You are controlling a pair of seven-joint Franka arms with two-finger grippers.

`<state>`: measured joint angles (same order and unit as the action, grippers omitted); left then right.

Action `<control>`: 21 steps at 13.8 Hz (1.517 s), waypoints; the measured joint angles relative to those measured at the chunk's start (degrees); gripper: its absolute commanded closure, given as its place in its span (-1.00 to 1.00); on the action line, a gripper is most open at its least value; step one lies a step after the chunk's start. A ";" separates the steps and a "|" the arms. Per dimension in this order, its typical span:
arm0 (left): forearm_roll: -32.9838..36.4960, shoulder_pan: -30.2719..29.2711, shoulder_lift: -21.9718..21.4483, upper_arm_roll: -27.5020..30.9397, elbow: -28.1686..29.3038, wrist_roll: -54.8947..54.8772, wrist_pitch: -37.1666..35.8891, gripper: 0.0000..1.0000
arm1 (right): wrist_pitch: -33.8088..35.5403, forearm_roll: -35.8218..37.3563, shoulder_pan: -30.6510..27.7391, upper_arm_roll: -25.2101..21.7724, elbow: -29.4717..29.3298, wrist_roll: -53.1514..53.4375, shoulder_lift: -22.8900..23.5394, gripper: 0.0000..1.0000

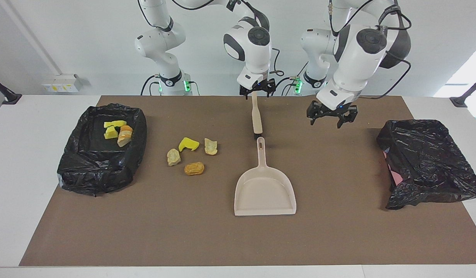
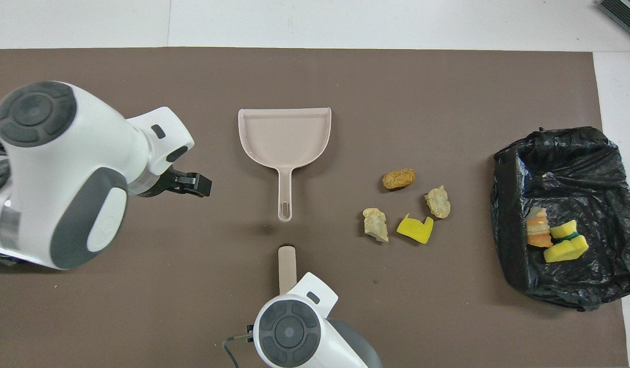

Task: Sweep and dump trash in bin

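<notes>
Right gripper [image 1: 256, 92] raised over brush handle [image 1: 256, 116], open

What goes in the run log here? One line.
right gripper: open, over brush handle | left gripper: open, over mat | dustpan: empty | trash: four pieces on mat, three in bin

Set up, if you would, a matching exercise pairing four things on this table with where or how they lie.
Things:
1. beige plastic dustpan
2. orange-brown foam chunk
3. black bag-lined bin at the right arm's end
4. beige brush handle

States:
A. holds three foam pieces
B. nearer to the robots than the dustpan, in line with its handle
C. empty, mid-table
D. loose on the brown mat beside three other chunks

Pairs: 1-C, 2-D, 3-A, 4-B
</notes>
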<state>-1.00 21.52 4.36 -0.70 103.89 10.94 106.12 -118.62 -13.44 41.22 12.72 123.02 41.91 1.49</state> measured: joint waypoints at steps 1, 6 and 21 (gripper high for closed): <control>-0.01 1.79 1.84 -0.02 0.17 2.87 2.43 -1.00 | -1.62 -0.04 1.20 0.01 2.17 0.52 -0.20 -1.00; -0.01 8.37 9.86 -0.05 0.09 13.29 15.79 -1.00 | -6.87 -0.08 4.00 -0.02 6.97 2.17 0.05 -0.66; 0.01 14.97 17.01 0.76 -2.56 17.50 18.66 1.00 | 3.26 -0.02 -0.75 -0.66 4.79 -3.47 -3.50 1.00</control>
<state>-1.00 36.49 21.37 0.06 101.33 28.44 124.77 -115.37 -13.46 40.47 12.05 127.81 38.44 -2.00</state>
